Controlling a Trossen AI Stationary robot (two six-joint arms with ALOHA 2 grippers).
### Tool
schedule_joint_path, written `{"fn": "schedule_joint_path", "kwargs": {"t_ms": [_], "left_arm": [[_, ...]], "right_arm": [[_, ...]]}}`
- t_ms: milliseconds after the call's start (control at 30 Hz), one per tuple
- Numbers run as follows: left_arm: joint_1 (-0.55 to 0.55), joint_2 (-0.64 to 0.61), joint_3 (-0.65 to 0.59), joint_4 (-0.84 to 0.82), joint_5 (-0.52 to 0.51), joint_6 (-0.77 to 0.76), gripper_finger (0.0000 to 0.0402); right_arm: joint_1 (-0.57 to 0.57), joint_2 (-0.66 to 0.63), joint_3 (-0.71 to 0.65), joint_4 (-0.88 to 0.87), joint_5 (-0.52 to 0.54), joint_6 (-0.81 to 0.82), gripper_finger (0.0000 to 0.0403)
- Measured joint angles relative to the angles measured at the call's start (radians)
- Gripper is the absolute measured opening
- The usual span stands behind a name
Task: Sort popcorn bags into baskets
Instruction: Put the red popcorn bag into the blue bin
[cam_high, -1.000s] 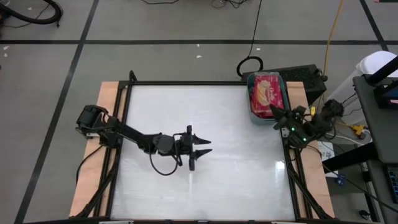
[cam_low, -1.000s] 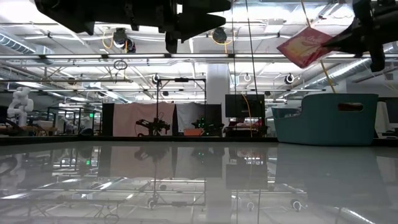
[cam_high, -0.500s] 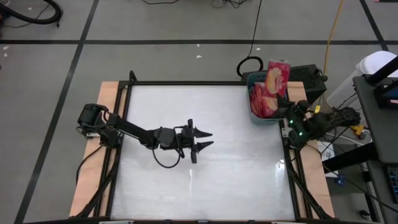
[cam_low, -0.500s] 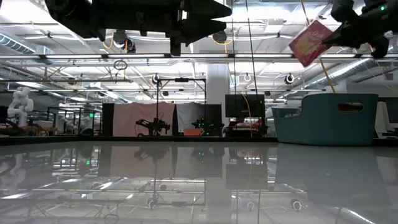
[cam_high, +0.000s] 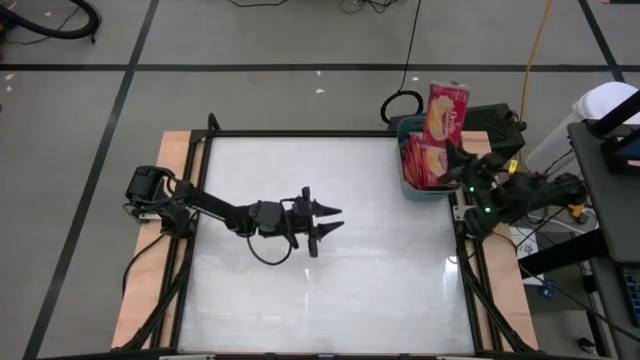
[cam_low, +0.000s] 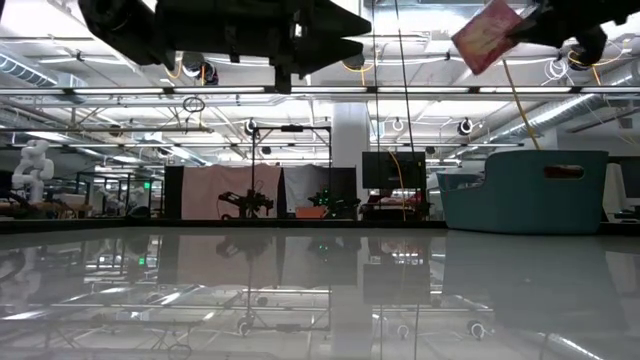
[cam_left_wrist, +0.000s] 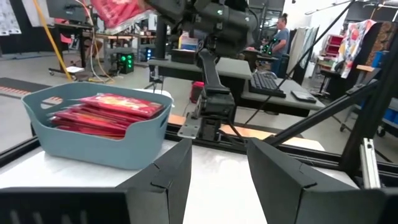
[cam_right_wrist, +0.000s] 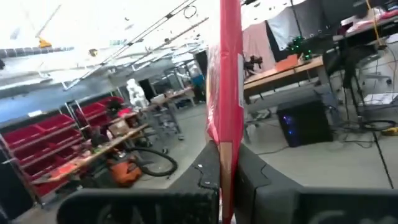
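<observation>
Overhead, the right gripper (cam_high: 452, 152) is raised beside the table's far right corner, its fingers pressed together on the lower edge of one flat red rectangular popcorn packet (cam_high: 446, 108) whose yellow-orange picture faces up; the packet hangs in the air above the far rim of the small teal-blue rectangular plastic bin (cam_high: 405, 185). In the right wrist view this held packet (cam_right_wrist: 227, 87) appears edge-on, so neither face can be read, and its lower end vanishes between the dark fingers (cam_right_wrist: 208, 171). The bin sits at the far right edge of the glossy white tabletop (cam_high: 330, 250) and contains a stack of further red packets (cam_high: 424, 165); their number cannot be counted, since the gripper and held packet cover part of the stack overhead and the bin wall (cam_left_wrist: 93, 140) hides the lower layers in the left wrist view. The left gripper (cam_high: 325, 220) hovers over the middle of the tabletop, well apart from the bin, its fingers spread with nothing between them. In the level view the bin (cam_low: 530, 190) shows only its outer wall, the held packet (cam_low: 487, 35) is cut by the upper border, and both arms appear as dark silhouettes. A person (cam_left_wrist: 281, 34), probably standing at a desk, is partly hidden beyond the table.
</observation>
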Motion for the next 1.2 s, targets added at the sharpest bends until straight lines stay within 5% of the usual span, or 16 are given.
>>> {"fn": "schedule_joint_path", "kwargs": {"t_ms": [233,500,700,1200], "left_arm": [[-0.012,0.0,0.0,0.005,0.001,-0.019,0.0159],[-0.013,0.0,0.0,0.006,0.013,-0.048,0.0159],[-0.018,0.0,0.0,0.001,0.034,-0.044,0.0159],[-0.051,0.0,0.0,0.0,0.031,-0.042,0.0159]], "right_arm": [[-0.191,0.146,-0.001,-0.096,-0.234,0.27,0.0002],[-0.455,0.212,0.049,-0.55,-0.555,0.615,0.0002],[-0.505,0.1,0.177,-1.072,-0.581,0.788,0.0002],[-0.506,-0.088,0.252,-1.627,-0.566,1.07,0.0002]]}}
